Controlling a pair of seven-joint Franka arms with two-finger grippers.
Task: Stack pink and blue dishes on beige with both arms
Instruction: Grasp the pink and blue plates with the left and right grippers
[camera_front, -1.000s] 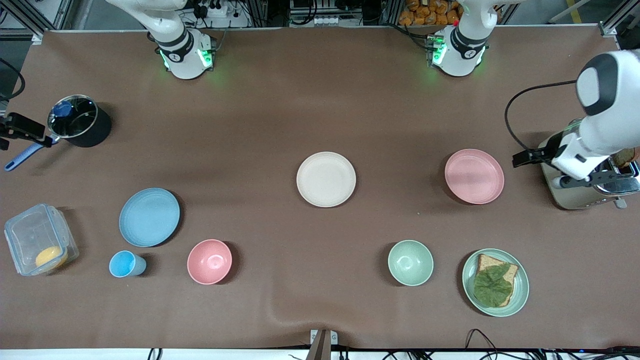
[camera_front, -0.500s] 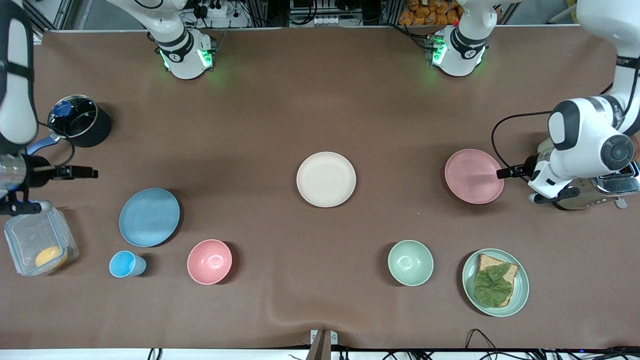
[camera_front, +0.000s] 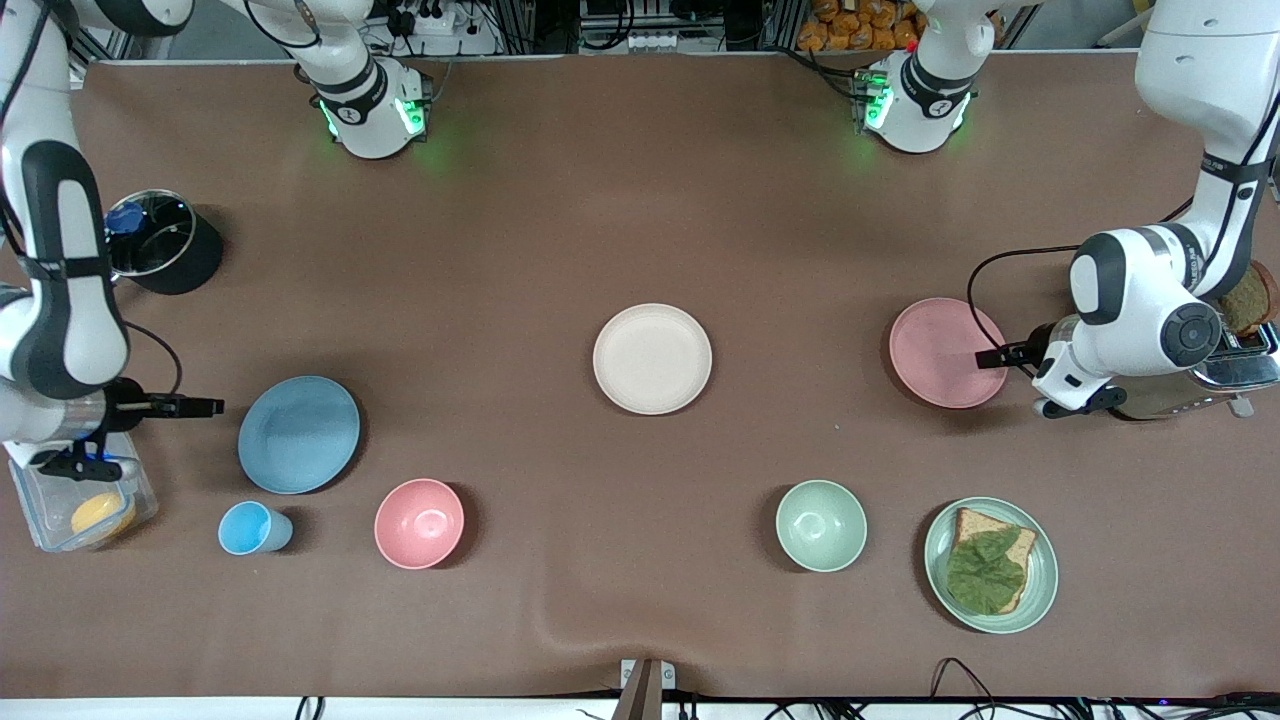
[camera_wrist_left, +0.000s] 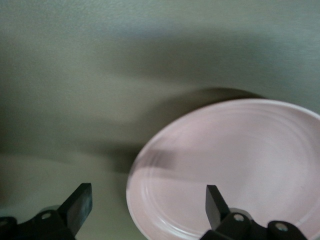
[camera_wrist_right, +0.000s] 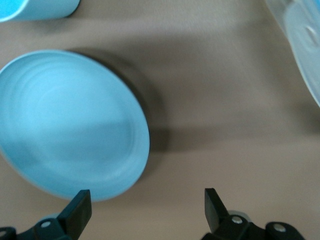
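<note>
**Reaching toward the pink and blue plates**

Looking across the tabletop (camera_front: 640, 200), we saw the beige plate (camera_front: 652, 358) lying bare at its middle. From there the pink plate (camera_front: 946, 352) lay at about 3 o'clock, toward the left arm's end, and the blue plate (camera_front: 298, 434) at about 8 o'clock, toward the right arm's end. Both were flat on the cloth, well apart from the beige one.

We found the left claw (camera_front: 990, 359) over the pink plate's rim on the toaster's (camera_front: 1195, 385) side, its fingers (camera_wrist_left: 77, 206) spread wide with the rim between them in the left wrist view and nothing held. The right claw (camera_front: 210, 406) hung just beside the blue plate, between it and the clear container (camera_front: 75, 495), fingers (camera_wrist_right: 76, 210) equally wide apart and empty.

A blue cup (camera_front: 250, 527) and a pink bowl (camera_front: 419, 523) stood nearer to the front camera than the blue plate.
</note>
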